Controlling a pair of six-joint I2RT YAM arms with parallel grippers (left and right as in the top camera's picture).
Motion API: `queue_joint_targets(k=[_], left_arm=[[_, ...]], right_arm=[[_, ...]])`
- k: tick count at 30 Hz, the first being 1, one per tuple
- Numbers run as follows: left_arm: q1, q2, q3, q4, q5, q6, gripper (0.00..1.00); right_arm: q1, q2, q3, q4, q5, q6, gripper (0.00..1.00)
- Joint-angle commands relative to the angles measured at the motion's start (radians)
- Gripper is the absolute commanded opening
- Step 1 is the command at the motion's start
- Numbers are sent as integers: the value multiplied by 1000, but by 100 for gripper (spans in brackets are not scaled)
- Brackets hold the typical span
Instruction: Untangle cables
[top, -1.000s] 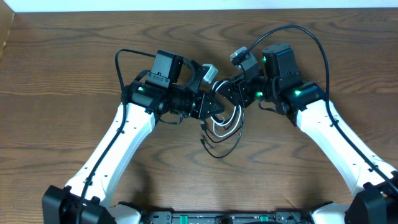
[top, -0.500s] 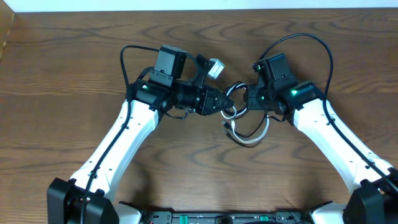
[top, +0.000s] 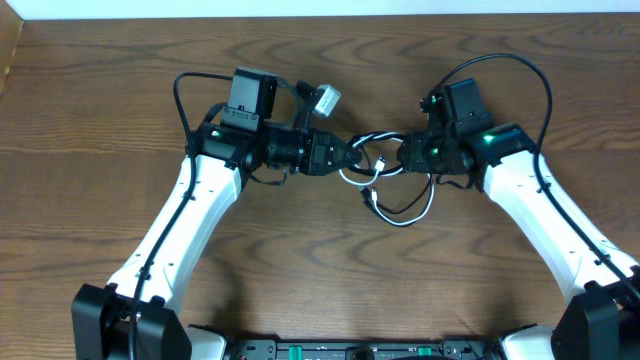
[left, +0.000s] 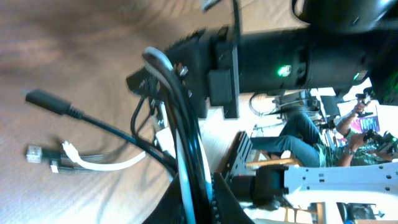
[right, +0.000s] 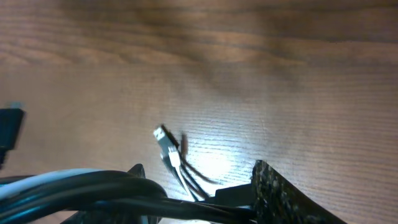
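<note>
Near edge of desk (top: 90, 110): both arm bases, white links angling inward and away. Bare brown wood grain either side.

Mid-desk: the two arms meet nose to nose. Left gripper (top: 350, 161) is clenched on the cables (top: 372, 166); in the left wrist view the cords rise out of its closed jaws. Right gripper (top: 396, 157) faces it, close by, but is part open, not grasping the cables: its wrist view shows the bundle (right: 93, 186) crossing at the foot of its fingers (right: 273, 186). The black left gripper body covers the cords where they are pinched, so the crossings there cannot be read.

Further back: thick arm wires (top: 522, 78) arch up behind each wrist. Pale strip along the far edge. In the left wrist view, beyond the right arm, a seated person (left: 305, 134) in blue trousers.

The cables: nearest, a slack loop of white and black together sags toward the near edge below the right gripper. White cable (left: 112, 165) curves off to a small plug; black cable (left: 106, 121) runs beside it to a stubby dark plug. A silvery plug (right: 165, 138) sits low over the wood, blurred; touching or not, cannot tell. Between the grippers, short strands span the gap, both colours mixed.
</note>
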Motion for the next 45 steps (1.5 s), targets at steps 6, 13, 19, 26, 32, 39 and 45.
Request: queue_joint_targets(k=[6,13,19,26,32,39,45], left_arm=[[-100,-30,-1,-151,-312,-62,7],[-163,-23,-19,-145,-520,-159,9],[-219,-20,-19,-137,-540,-167,33],[-277,-1,-19,-138,-701,-220,45],[-257,45,-19,-69,-908,-349,45],[-217,181,-19,-24,-922,-406,46],[-215,278,-19,0,-897,-406,46]], right_arm=[[-94,44,-32,-72,144,-73,48],[-94,44,-32,-66,-74,-204,55],[-94,39,-31,-22,-372,-316,59],[-103,36,-25,-8,-398,-237,64],[-137,36,-25,-18,-229,-127,65],[-149,36,-25,-29,-147,-121,66],[-148,36,-25,-26,-125,-121,68]])
